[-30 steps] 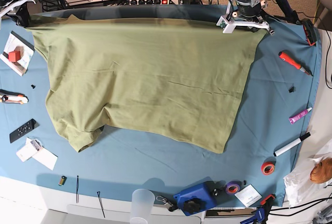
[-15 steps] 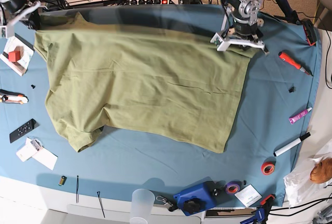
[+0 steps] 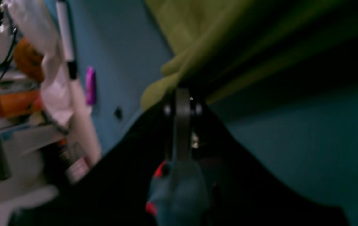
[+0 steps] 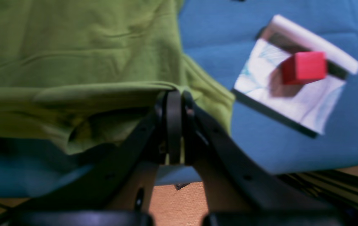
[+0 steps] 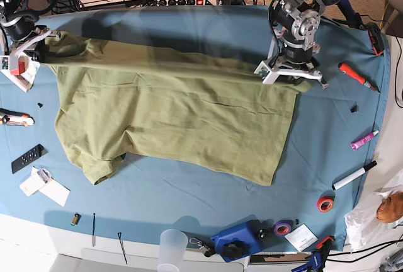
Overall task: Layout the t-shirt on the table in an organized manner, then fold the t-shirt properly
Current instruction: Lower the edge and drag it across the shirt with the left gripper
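T-shirt stretched between claws (both clamped on far corners): left, right.

Both arms reach in from the far side, wrists bent downward. The left pincer has its jaws pressed together, pinching olive cloth at its tips. The right pincer is likewise clamped, a fold of the same cloth caught between its black fingers
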{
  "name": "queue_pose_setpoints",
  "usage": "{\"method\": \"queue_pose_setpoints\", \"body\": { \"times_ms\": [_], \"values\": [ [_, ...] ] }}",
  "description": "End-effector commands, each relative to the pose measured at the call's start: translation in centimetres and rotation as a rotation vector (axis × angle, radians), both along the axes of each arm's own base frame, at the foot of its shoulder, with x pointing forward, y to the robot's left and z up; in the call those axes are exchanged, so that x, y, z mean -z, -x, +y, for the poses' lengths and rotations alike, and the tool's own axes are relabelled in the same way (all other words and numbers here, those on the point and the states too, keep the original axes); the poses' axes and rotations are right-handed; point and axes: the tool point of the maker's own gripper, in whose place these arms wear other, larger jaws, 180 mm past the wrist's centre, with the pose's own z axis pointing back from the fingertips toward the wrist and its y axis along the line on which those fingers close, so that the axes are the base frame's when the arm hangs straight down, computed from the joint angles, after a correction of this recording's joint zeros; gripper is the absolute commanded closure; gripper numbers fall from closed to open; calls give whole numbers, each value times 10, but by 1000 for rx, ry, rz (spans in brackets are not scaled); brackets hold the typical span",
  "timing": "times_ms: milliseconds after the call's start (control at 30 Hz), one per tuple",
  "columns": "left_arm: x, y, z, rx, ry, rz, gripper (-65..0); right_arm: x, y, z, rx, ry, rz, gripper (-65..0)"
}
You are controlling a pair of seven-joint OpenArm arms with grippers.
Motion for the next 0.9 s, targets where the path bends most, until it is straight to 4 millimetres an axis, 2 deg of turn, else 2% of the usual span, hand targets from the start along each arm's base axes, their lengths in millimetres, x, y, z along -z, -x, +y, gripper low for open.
{"method": "queue_pose_setpoints", "body": {
  "times_ms": [0, 67, 267, 467, 567, 700, 800, 867],
  "values": [
    [-7, -6, -7, 40, 24, -24, 0, -7, -4, -6, 6, 18, -22, 0],
    [-5, -4, -21, 105, 64, -5, 0, -1, -3, -9, 19, -7, -17, 0],
    [-19, -22, -20, 67, 97, -77, 0, 28, -7, -2, 13, -95, 3, 0],
    [-32, -41, -39, 139, 177, -97, 0, 54, -24, 15, -45, -95, 45, 0],
    [-35, -50, -37, 138, 170, -115, 0, 56, -39, 20, -63, -93, 33, 0],
    [-21, -57, -35, 135, 169, -82, 0, 50, -56, 15, -33, -100, -5, 0],
    [2, -58, -38, 149, 164, -10, 0, 48, -60, 10, -18, -77, -7, 0],
    [7, -65, -36, 117, 164, -15, 0, 47, -62, 10, -19, -77, -17, 0]
  ]
}}
